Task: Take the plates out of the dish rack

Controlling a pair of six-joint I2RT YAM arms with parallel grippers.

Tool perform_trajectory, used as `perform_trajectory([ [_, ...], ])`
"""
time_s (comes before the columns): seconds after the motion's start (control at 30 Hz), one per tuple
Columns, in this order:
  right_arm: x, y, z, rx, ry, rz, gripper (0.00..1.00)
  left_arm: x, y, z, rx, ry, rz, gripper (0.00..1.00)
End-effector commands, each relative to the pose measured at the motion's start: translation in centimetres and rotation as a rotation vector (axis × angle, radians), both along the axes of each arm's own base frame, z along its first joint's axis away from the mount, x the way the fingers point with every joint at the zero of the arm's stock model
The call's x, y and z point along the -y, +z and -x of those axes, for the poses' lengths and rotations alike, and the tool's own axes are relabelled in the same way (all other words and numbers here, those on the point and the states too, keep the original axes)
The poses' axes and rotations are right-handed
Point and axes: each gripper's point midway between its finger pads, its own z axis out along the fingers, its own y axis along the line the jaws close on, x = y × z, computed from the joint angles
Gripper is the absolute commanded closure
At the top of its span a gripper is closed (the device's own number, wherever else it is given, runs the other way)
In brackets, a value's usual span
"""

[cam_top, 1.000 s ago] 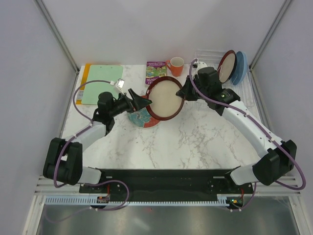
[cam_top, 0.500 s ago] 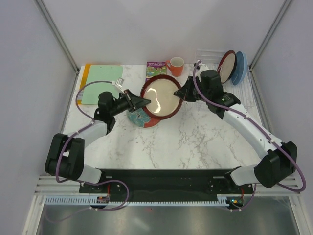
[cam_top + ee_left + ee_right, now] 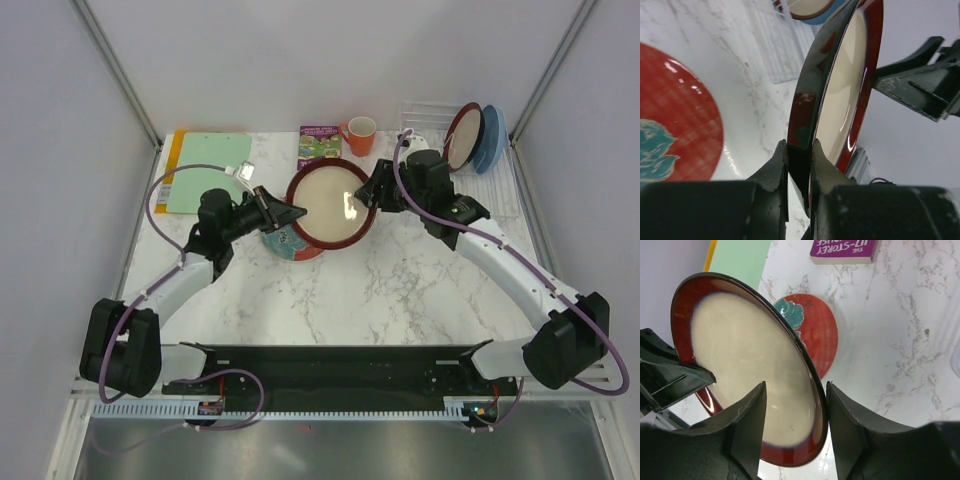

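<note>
Nearest: flower plate point(image 3: 815, 335), red-orange w/ teal bloom, lies flat on desk point(image 3: 400, 280), out of the rack. From the top cam it sits partly under the raised plate.

Above it: cream-centre plate point(image 3: 330, 203), dark-red rim, held off desk, tilted, cream face upward. L gripper point(image 3: 799, 146) has its fingers pinched tight on the L rim, one each face. R gripper point(image 3: 796, 385) is at the opposite rim w/ fingers wide. The rim runs between them, no contact I can make out. Reads as a hand-off or steadying step, L taking the wt. That's judgement only.

Handling: glazed ceramic, stiff, prob. heavy for a one-sided rim pinch. Glossy, so slippery. Would chip if knocked on the plate below. Take by rim only, fingers well over the lip; lower slow & flat.

Farther: orange mug point(image 3: 360, 133), purple book point(image 3: 319, 142), green clipboard point(image 3: 207, 170) back L.

Far R: dish rack point(image 3: 420, 112) w/ second red-rimmed plate point(image 3: 463, 135) & 2 blue plates point(image 3: 494, 140) upright, side by side. 3 to unload.
</note>
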Motion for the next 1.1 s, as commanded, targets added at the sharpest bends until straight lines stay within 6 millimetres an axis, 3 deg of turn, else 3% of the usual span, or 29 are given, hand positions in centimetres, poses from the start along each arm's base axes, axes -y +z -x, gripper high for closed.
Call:
perform_trajectory([
  [0.0,0.4,4.1,-1.0,0.121,-0.041,0.019,0.42,-4.3,-2.1,-3.1,0.006,0.211,-0.201,0.98],
  [0.07,1.0,3.9,-1.2,0.121,-0.063,0.051,0.33,-5.4,-2.3,-3.2,-0.002,0.244,-0.216,0.98],
  [0.2,2.8,3.9,-1.6,0.141,-0.128,0.111,0.31,-7.7,-3.8,-3.9,-0.049,0.309,-0.253,0.98],
  [0.4,4.3,4.0,-1.6,0.153,-0.166,0.14,0.29,-9.2,-5.5,-5.2,-0.095,0.314,-0.258,0.98],
  [0.73,5.6,3.3,-1.8,0.146,-0.189,0.18,0.29,-8.6,-8.8,-5.8,-0.191,0.261,-0.241,0.98],
  [1.07,9.6,3.2,-3.1,0.143,-0.277,0.255,0.28,-7.6,-12.5,-5.5,-0.329,0.187,-0.221,0.98],
])
